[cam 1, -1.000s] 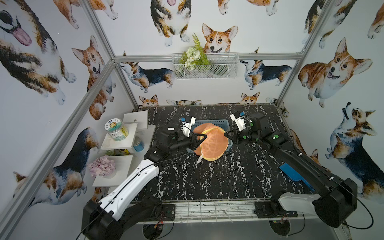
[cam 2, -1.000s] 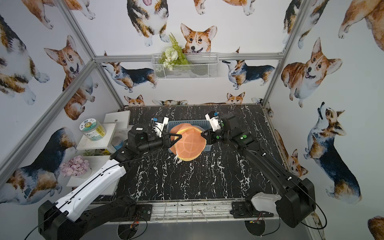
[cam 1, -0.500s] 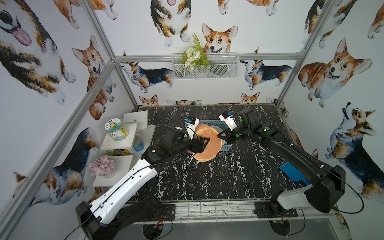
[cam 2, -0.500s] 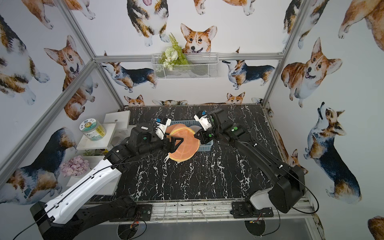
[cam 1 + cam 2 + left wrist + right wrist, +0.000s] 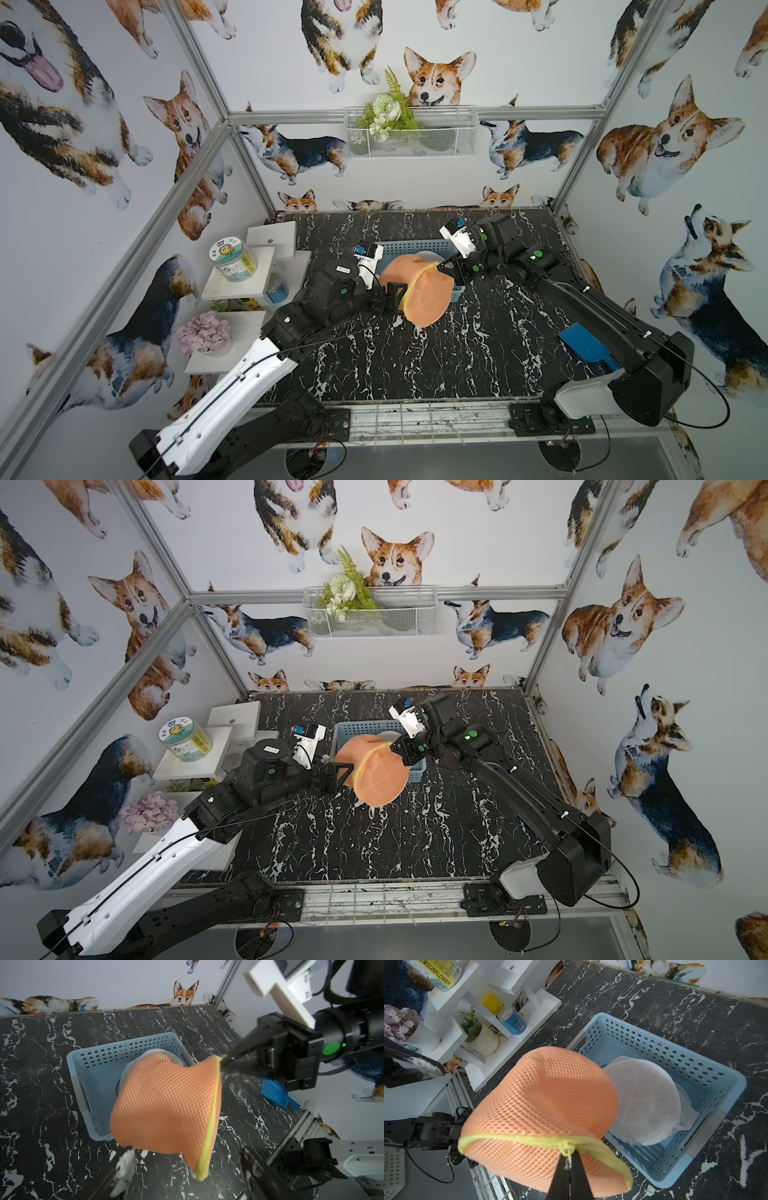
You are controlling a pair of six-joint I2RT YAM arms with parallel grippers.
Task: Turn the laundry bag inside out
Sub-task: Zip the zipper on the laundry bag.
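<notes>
1. Because it is playing no part, the blue scoop [image 5: 582,345] is lying nearest the front edge, at four o'clock from the bag and well apart.
2. The left gripper [image 5: 395,291] is waiting at the bag's nine o'clock with its jaws spread wide and pinching nothing. It is likely lining up a fresh hold on the mesh.
3. The orange laundry bag [image 5: 419,291] is hanging in the air above mid-table, bulging and not yet turned inside out.
4. The right gripper [image 5: 569,1159], at two o'clock, is clamping narrow on the yellow zipper pull [image 5: 566,1147], suspending the bag.
5. The blue basket [image 5: 415,246], at twelve o'clock, is holding a white mesh bag [image 5: 643,1101].
</notes>
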